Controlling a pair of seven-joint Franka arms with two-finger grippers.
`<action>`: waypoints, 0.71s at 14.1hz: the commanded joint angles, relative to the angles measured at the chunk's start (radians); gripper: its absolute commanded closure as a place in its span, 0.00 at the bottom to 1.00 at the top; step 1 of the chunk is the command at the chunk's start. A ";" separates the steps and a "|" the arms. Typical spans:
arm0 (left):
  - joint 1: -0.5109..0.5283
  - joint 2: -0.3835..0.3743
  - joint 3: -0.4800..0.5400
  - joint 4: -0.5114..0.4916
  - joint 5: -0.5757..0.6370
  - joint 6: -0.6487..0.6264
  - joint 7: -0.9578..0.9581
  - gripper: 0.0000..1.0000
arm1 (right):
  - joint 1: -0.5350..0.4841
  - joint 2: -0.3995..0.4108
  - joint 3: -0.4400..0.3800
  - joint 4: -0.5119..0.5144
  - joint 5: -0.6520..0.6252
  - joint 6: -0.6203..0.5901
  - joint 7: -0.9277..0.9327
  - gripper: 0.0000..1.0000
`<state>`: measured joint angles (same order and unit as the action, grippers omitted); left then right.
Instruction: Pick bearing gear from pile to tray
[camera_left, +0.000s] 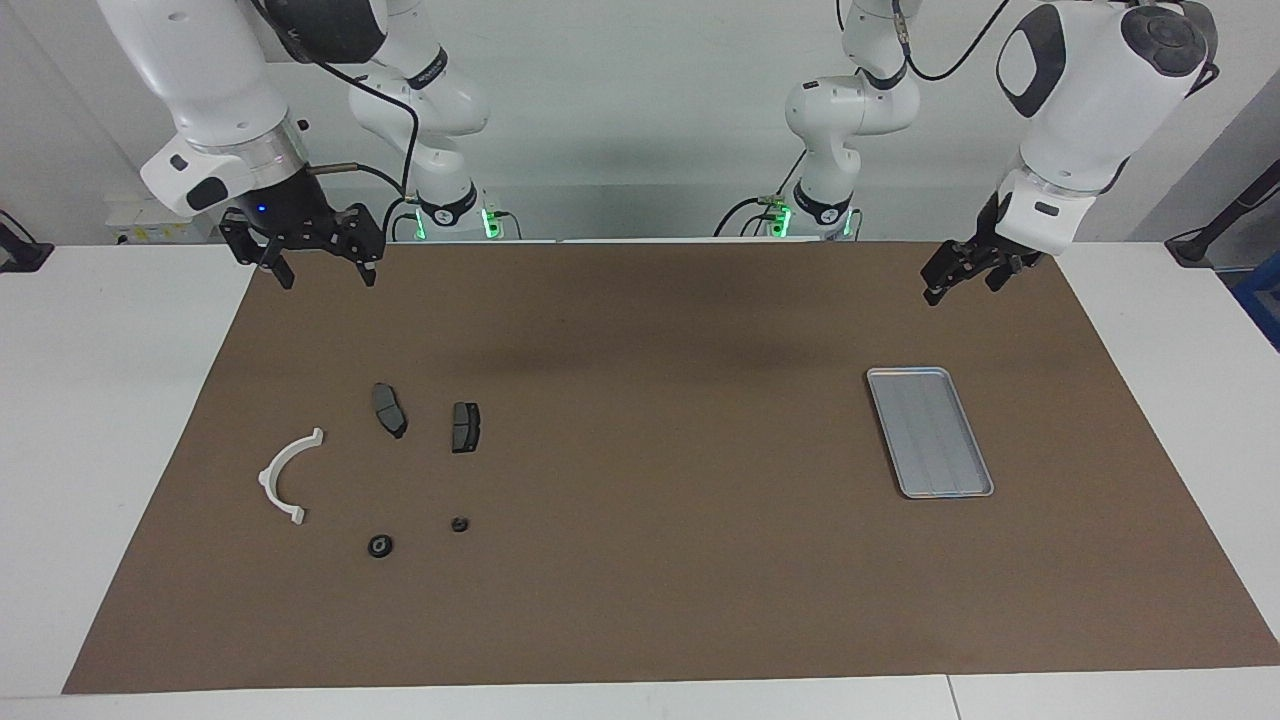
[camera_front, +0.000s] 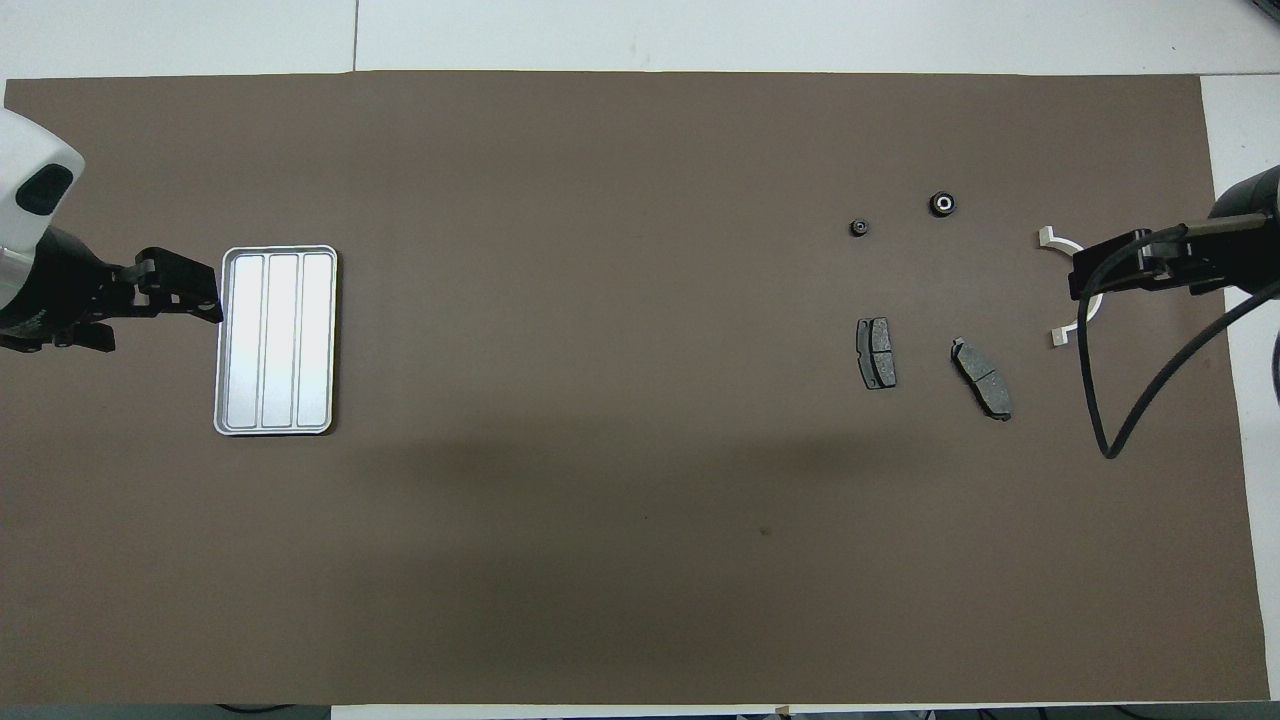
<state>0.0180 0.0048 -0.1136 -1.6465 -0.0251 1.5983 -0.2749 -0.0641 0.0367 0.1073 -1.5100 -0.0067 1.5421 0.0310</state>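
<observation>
Bearing gears (camera_left: 380, 546), two small black rounds, lie in the pile, farthest from the robots; tray (camera_left: 930, 432) holds nothing. Right gripper (camera_left: 318, 262) hangs spread wide, empty; left gripper (camera_left: 962, 275) waits, also spread – nothing picked yet

We see the tray (camera_left: 929, 432) at mid-right on the brown mat (camera_left: 640, 600), the bracket (camera_left: 287, 476), two plates (camera_left: 389, 409) (camera_left: 465, 427) and two round pieces (camera_left: 380, 546) (camera_left: 459, 523) at lower left, and the right gripper (camera_left: 321, 270) upper left, the left gripper (camera_left: 962, 277) upper right, both raised, open, empty.
</observation>
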 joint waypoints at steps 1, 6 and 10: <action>0.002 -0.011 0.000 -0.001 -0.013 -0.015 0.005 0.00 | -0.006 -0.015 0.000 -0.016 0.008 0.012 0.015 0.00; 0.002 -0.011 0.000 -0.001 -0.013 -0.015 0.005 0.00 | -0.006 -0.021 0.002 -0.018 0.008 0.013 0.013 0.00; 0.002 -0.011 0.000 -0.001 -0.013 -0.017 0.005 0.00 | -0.008 -0.028 0.002 -0.019 0.008 0.015 0.007 0.00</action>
<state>0.0180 0.0048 -0.1136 -1.6465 -0.0251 1.5983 -0.2749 -0.0641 0.0284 0.1072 -1.5094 -0.0067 1.5421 0.0310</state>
